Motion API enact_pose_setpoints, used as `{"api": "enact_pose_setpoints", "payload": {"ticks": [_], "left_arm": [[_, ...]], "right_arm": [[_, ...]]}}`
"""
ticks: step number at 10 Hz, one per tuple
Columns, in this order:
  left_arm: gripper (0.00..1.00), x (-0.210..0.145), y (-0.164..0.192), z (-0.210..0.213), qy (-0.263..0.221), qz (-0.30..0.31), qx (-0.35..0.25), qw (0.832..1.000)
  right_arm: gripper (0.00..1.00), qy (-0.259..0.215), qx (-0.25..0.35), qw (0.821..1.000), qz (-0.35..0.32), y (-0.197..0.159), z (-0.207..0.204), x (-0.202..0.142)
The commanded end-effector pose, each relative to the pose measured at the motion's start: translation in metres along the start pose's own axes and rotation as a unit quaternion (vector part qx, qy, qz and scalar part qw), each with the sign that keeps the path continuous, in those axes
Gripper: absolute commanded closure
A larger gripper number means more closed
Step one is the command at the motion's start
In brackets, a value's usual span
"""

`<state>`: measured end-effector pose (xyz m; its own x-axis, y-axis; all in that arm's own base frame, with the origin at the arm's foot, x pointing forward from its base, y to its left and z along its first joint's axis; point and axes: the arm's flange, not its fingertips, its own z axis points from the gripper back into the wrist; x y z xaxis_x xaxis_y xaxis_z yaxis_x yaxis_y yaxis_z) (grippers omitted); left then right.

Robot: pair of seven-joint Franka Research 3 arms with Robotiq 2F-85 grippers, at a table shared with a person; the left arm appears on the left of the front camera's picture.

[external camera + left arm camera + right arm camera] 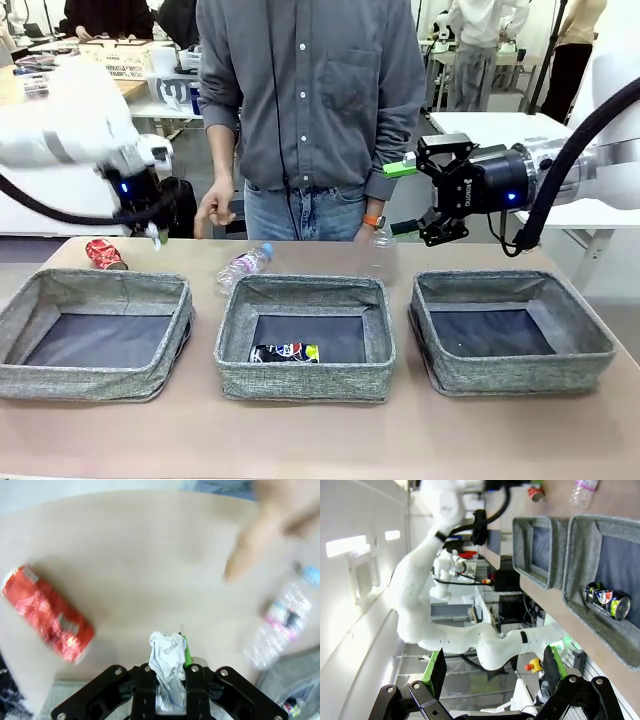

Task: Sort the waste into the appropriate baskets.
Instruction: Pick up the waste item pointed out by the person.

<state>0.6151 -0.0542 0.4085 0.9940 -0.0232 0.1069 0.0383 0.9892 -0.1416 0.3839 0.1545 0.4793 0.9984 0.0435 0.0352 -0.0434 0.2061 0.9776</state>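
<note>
My left gripper (152,230) hangs just above the table's far left, shut on a crumpled white paper wad (156,238); in the left wrist view the paper wad (167,656) sits between that gripper's (169,674) jaws. A crushed red can (105,254) (47,612) lies beside it. A clear blue-capped bottle (244,266) (282,622) lies behind the middle basket (300,382). A flattened dark printed can (284,352) (607,600) rests inside that basket. Another clear bottle (380,256) stands behind it. My right gripper (412,198) (496,669) is open in the air above the right basket (520,376).
The left basket (100,382) holds nothing. A person stands at the far side, one hand (215,210) (260,525) hanging near the bottle and my left gripper. The table's front strip is bare.
</note>
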Motion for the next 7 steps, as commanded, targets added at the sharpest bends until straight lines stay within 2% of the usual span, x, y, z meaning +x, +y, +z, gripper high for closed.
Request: {"api": "enact_pose_setpoints", "payload": {"ticks": [1, 2, 5, 6, 7], "left_arm": [[1.0, -0.063, -0.013, 0.108, 0.007, -0.01, -0.016, 1.0], [1.0, -0.102, -0.031, 0.151, -0.005, -0.044, -0.029, 0.999], [1.0, -0.193, -0.057, 0.19, -0.026, -0.154, -0.009, 0.988], [1.0, -0.21, -0.054, 0.2, -0.066, -0.14, 0.005, 0.988], [1.0, -0.175, -0.065, 0.211, -0.018, -0.111, -0.015, 0.994]], "right_arm": [[0.0, 0.006, -0.006, 1.0, -0.008, 0.004, 0.001, 0.003], [0.0, 0.006, -0.006, 1.0, -0.008, 0.004, 0.001, 0.003], [0.0, 0.006, -0.006, 1.0, -0.008, 0.004, 0.001, 0.003], [0.0, 0.006, -0.006, 1.0, -0.008, 0.004, 0.001, 0.003], [0.0, 0.006, -0.006, 1.0, -0.008, 0.004, 0.001, 0.003]]}}
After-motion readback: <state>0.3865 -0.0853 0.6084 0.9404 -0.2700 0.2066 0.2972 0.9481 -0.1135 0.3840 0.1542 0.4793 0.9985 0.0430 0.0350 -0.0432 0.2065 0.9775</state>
